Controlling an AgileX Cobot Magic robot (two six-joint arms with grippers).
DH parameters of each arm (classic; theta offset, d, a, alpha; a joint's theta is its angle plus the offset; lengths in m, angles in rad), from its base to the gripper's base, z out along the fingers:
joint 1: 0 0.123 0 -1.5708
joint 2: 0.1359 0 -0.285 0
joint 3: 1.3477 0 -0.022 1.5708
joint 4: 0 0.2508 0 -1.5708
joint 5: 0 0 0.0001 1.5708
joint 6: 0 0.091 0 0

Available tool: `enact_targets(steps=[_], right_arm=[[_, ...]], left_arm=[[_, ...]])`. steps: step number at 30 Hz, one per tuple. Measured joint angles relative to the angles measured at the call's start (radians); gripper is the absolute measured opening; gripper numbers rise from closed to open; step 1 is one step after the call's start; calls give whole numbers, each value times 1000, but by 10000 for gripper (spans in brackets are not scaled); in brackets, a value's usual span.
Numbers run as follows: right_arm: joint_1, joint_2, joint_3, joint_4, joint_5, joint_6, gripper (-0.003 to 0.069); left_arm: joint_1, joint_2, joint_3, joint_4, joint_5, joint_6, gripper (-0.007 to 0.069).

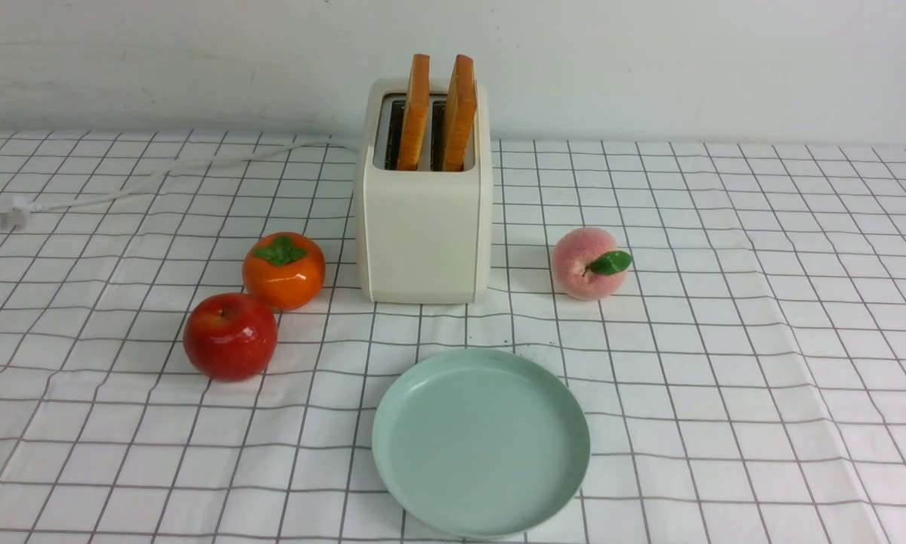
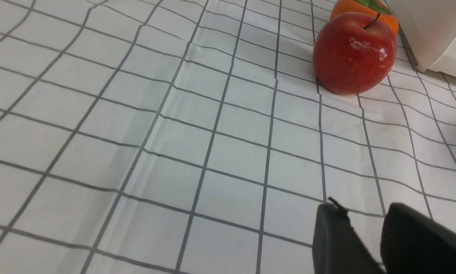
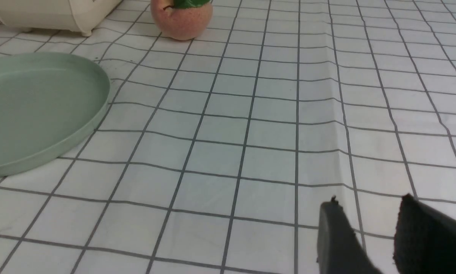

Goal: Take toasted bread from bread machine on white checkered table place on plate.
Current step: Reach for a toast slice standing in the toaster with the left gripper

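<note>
The toasted bread (image 1: 415, 113) is being held upright in the bread machine (image 1: 422, 227) on the counter (image 1: 725, 378), behind the plate (image 1: 481, 442). The left gripper (image 2: 363, 213) and right gripper (image 3: 370, 205) are being held narrowly parted, empty.

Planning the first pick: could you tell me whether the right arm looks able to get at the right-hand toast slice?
Probably yes: the right slice stands well above the bread machine, nothing over it; the peach sits low, to one side.

Approach from above toasted bread (image 1: 415, 113) open; persimmon (image 1: 283, 270) & apple (image 1: 230, 335) crowd bread machine (image 1: 425, 227) left, peach (image 1: 589, 264) right, plate (image 1: 480, 442) near side.
</note>
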Motion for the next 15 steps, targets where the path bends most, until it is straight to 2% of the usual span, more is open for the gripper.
enact_targets(steps=[15], right_arm=[[0, 0, 0, 0, 0, 0, 240]], left_arm=[[0, 0, 0, 0, 0, 0, 204]])
